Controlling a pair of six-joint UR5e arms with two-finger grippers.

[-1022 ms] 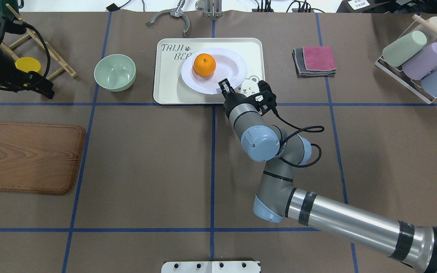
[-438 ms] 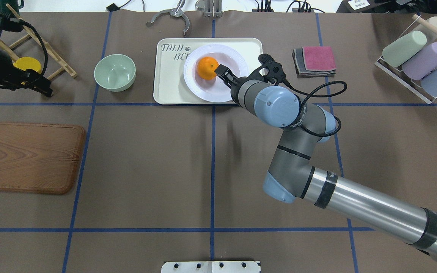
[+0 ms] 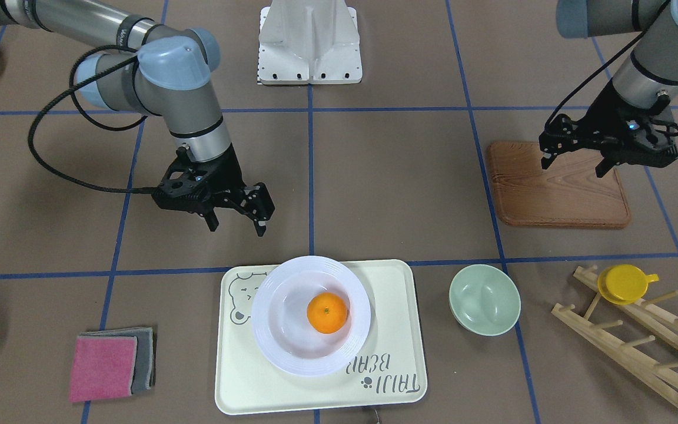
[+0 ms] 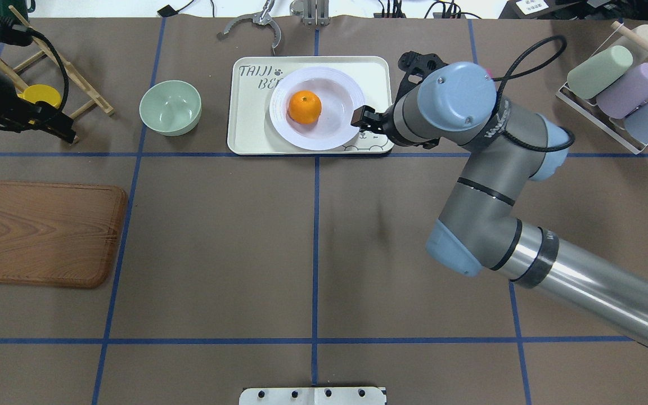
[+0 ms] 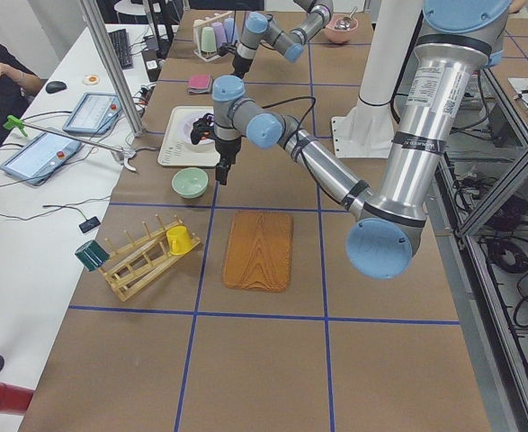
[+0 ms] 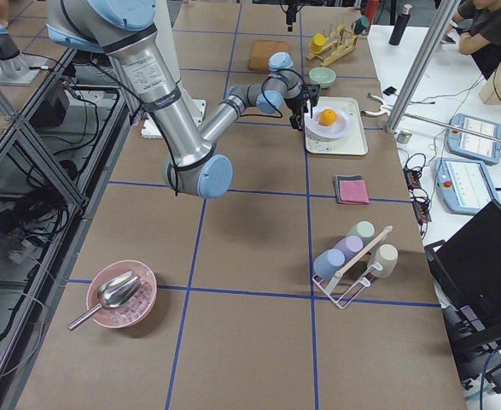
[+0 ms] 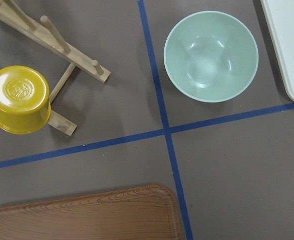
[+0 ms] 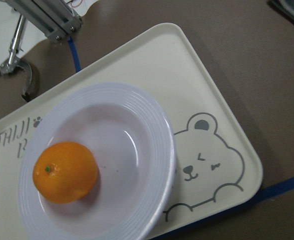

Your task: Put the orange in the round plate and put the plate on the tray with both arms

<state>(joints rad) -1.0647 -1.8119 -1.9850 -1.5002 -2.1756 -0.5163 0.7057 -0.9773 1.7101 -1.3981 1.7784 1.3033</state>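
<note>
The orange [image 3: 327, 312] lies in the well of the plate [image 3: 280, 282], a little off centre and toward the lettered end of the tray [image 3: 239, 377]; its stem dimple faces up. The plate rests flat on the tray, its rim covering part of the bear drawing and coming close to the tray's edge on the robot's side; the tray lies flat on the tabletop [image 4: 217, 253].

The right end effector [image 3: 236, 227] hangs above the tabletop on the robot's side of the tray, near the bear end; its fingers are spread wide with nothing between them, and it touches neither plate nor tray. Its wrist view looks down on the plate, the orange and the bear.

The left end effector [image 3: 573, 168] hangs well apart from the tray, over the tabletop by the far edge of the board [image 3: 557, 188]; its fingers are likewise wide apart and hold nothing. Its wrist view takes in the bowl [image 7: 211, 56], a yellow cup [image 7: 18, 99] upside down on a wooden rack [image 7: 71, 50], and a corner of the board.

The bowl stands upright just beside the tray's lettered end; a stack of cloths [image 3: 112, 365] lies on the tabletop past the bear end.
</note>
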